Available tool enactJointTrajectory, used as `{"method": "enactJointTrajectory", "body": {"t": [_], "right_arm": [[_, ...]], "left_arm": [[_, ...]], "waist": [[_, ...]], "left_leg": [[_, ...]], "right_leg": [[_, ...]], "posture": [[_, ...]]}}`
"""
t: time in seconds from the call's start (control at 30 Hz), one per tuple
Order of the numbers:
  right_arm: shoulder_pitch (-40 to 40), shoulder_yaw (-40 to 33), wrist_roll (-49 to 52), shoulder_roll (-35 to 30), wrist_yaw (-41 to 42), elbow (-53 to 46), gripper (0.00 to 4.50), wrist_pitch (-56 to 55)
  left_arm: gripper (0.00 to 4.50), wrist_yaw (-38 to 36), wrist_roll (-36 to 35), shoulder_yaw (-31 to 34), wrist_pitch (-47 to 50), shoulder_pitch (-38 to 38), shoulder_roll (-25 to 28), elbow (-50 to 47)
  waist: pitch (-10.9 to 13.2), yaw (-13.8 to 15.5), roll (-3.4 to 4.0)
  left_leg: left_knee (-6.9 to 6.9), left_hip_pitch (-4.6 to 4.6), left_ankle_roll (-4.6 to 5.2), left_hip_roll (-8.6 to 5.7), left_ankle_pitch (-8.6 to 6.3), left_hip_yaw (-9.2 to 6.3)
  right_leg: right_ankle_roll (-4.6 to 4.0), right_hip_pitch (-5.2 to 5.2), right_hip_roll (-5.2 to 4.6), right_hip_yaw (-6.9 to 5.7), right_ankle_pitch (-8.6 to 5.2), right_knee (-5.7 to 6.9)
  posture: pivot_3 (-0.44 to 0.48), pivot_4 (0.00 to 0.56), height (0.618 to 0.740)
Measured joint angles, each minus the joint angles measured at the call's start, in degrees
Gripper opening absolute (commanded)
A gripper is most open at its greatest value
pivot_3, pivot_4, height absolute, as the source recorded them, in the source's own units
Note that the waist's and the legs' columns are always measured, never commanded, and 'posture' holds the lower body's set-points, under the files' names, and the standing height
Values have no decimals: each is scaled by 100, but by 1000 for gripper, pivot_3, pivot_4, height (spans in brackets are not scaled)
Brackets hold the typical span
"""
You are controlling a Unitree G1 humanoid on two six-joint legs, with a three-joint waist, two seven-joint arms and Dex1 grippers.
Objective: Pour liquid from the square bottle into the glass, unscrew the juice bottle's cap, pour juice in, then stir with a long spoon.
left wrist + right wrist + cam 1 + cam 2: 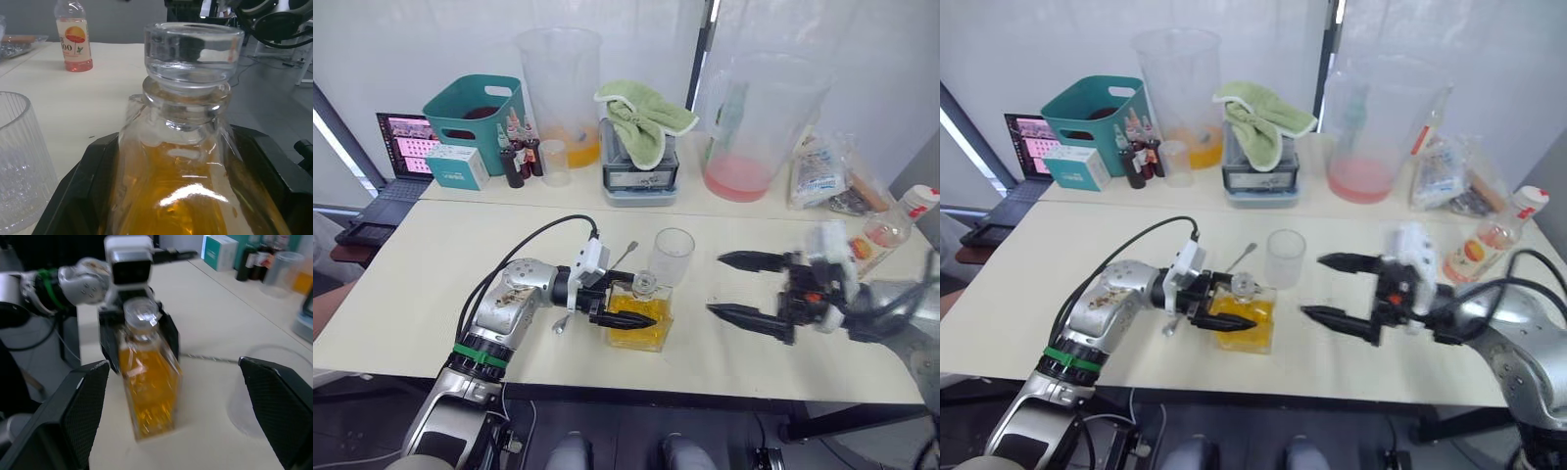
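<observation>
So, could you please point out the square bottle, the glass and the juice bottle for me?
square bottle [1242, 323], right eye view, amber-filled body.
glass [1286, 258], right eye view, side wall.
juice bottle [1474, 252], right eye view, label.

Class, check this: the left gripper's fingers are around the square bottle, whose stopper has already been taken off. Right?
Not quite. The left gripper is around the square bottle, but its glass stopper is on the neck, as the left wrist view shows.

Silver arms, black fingers, white wrist blocks.
The left arm [504, 308] gleams in brushed silver with a green band near the elbow and a black cable looping to its white wrist camera; the right gripper [744, 289] shows long black fingers, possibly an orange spot at the wrist.
</observation>
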Motion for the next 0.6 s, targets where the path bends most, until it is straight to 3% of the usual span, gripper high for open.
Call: {"method": "enactJointTrajectory", "body": {"t": [0.17,0.4,0.6], "right_arm": [[-955,1135,-261,637,-762,-78,4500,405],[-1224,1551,-661,926,-977,318,4500,425],[-1225,1551,-662,1109,-964,371,2634,425]], "left_arm": [[2866,-21,12,-29,-124,-3,-37,35],[2865,-27,14,-37,-153,-4,-41,60],[2865,-27,31,-37,-161,-6,-42,71]], "waist": [[0,19,1],[0,15,1],[0,14,2]], "left_leg": [[2,-5,0,-6,0,-6],[2,-6,0,-7,0,-11],[2,-6,0,-7,0,-12]], "right_leg": [[0,0,-3,-1,0,-1],[0,0,-2,-3,0,2],[0,0,-2,-4,0,2]], "posture": [[0,150,740],[0,150,740],[0,150,740]]}}
